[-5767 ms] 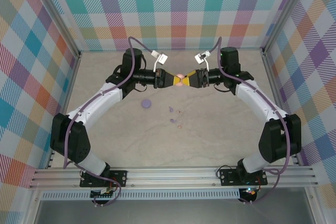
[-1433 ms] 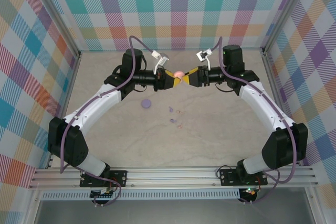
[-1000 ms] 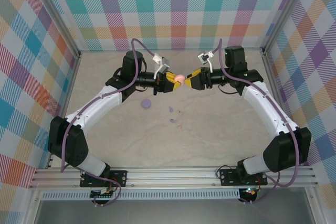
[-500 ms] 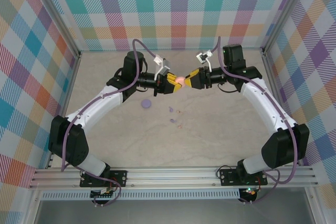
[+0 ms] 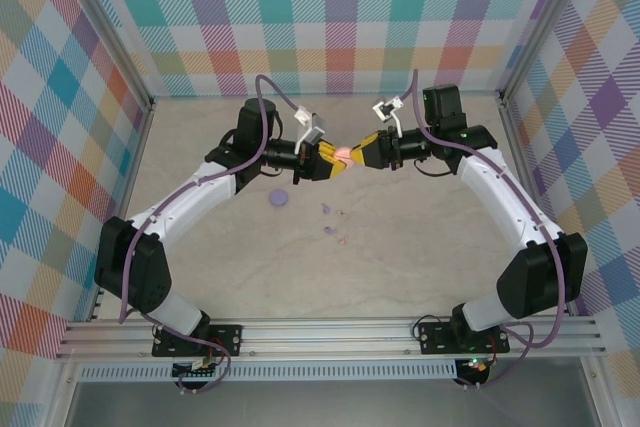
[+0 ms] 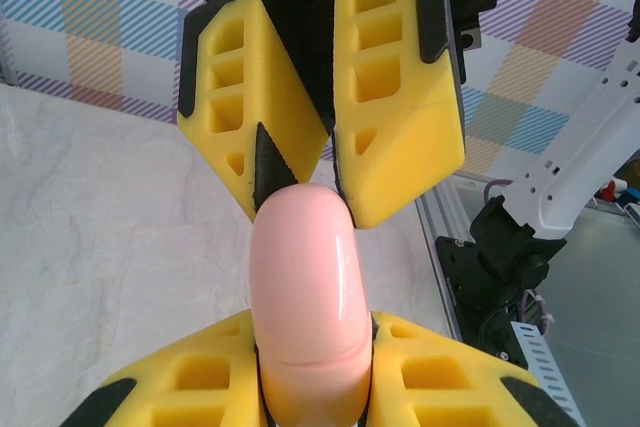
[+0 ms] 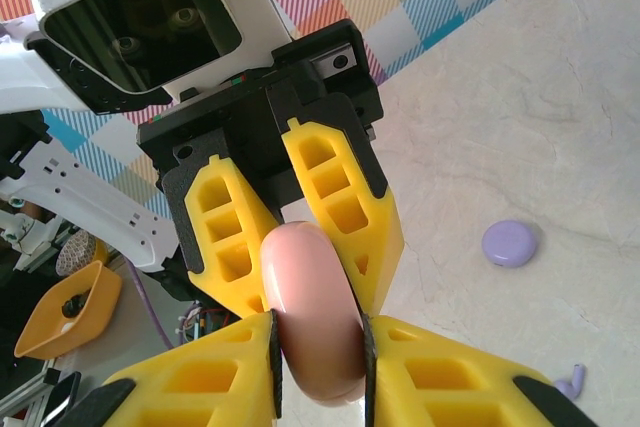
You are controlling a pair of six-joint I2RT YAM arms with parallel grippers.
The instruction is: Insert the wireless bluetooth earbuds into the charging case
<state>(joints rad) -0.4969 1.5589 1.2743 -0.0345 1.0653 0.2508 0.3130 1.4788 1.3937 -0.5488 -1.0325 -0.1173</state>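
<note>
Desk: the pale marbled desk (image 5: 400, 277) spreads wide under the action, and everything not in hand lies on its middle stretch.
Arms: the white left arm (image 5: 190, 197) and the white right arm (image 5: 500, 197) sweep in from both sides and meet nose to nose above the far half of the desk.
Left jaws: yellow and padded, clenched on one end of the prize. The left wrist view shows the pads hugging its flanks.
Right jaws: clamped on the opposite end. The right wrist view has the pads pressed tight to either side of it.
Case: the salmon-pink round glossy case (image 5: 345, 153) hangs in mid-air, pinched edge-on between the two sets of jaws and clear of the desk. My read is that a two-sided hold like this gives each arm a purchase, so one can brace while the other works the lid. No seam has opened that I can see.
Disc: a flat round purple disc (image 5: 279, 197) lies on the desk near the left arm's forearm, well apart from the held case. Whether it is a lid or a second case, I cannot tell.
Earbuds: the tiny purple and pale pink-beige wireless earbuds (image 5: 331, 230) wait in a loose scatter on the desk, below and a little left of the meeting jaws, none of them touched. One purple bud (image 7: 568, 380) peeks in at the bottom of the right wrist view.
Progress: early, by my judgement. The case is shut and no bud is seated.
</note>
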